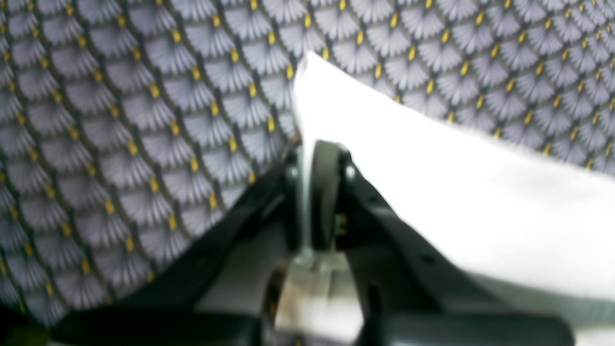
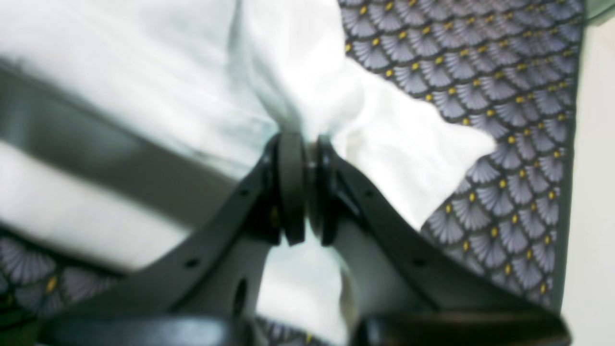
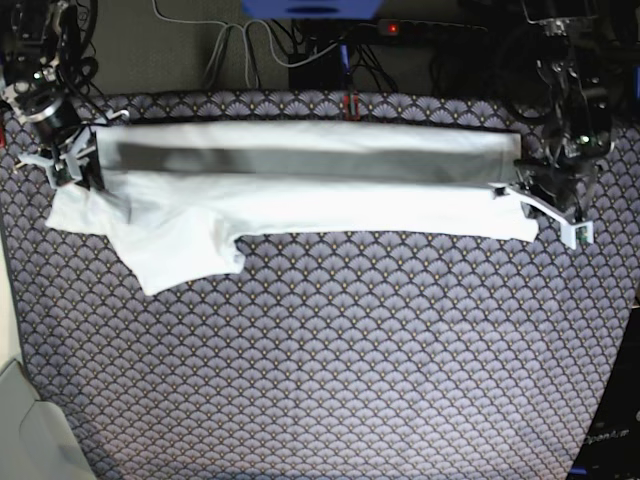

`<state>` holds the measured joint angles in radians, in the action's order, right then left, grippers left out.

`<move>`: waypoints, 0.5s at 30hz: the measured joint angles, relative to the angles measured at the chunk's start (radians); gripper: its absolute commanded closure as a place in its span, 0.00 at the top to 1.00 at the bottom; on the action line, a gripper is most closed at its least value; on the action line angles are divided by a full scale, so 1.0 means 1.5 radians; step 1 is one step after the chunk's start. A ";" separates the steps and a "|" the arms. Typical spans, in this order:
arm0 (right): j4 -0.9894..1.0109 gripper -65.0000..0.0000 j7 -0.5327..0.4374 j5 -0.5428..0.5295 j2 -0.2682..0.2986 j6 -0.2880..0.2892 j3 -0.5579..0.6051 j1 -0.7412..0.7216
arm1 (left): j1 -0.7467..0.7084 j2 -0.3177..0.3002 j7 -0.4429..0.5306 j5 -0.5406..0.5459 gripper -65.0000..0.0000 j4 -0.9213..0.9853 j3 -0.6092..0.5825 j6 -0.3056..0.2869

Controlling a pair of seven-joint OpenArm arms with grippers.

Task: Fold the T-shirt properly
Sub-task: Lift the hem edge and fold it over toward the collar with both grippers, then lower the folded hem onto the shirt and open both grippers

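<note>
Soft, limp T-shirt [image 3: 300, 190] stretched across a patterned surface [image 3: 330, 360]; left gripper [image 3: 515, 190] and right gripper [image 3: 85, 170] each clench an end, apparently by bunched edges.

Both wrist views blurred throughout

Patterned table cover and background clutter

A grey fan-scale tablecloth [image 3: 330, 350] with yellow dots covers the table; behind its far edge lie tangled cables [image 3: 250, 50], a power strip with a red light [image 3: 420, 28] and a blue object [image 3: 310, 8].
</note>
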<state>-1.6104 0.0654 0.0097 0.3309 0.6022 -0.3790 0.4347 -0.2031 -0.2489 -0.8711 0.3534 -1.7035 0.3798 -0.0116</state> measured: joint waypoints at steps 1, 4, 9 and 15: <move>0.000 0.01 -0.010 0.000 -0.001 0.002 0.000 0.014 | -0.002 0.000 -0.015 -0.002 0.01 0.000 0.000 0.001; 0.002 0.01 -0.027 0.003 -0.003 0.003 0.000 0.033 | 0.000 0.000 -0.020 -0.003 0.01 0.001 -0.001 0.003; 0.017 0.01 -0.040 0.001 -0.003 0.002 0.000 0.036 | 0.001 0.002 -0.020 -0.005 0.01 0.031 -0.002 0.002; 0.046 0.01 -0.042 0.000 -0.002 0.003 0.000 0.040 | 0.001 0.001 -0.014 -0.005 0.01 0.075 -0.002 -0.001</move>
<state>-1.5414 0.0017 0.0097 0.3279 0.6060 -0.3786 0.4942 -0.2024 -0.2474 -0.8925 0.3466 -1.5913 0.3767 -0.0135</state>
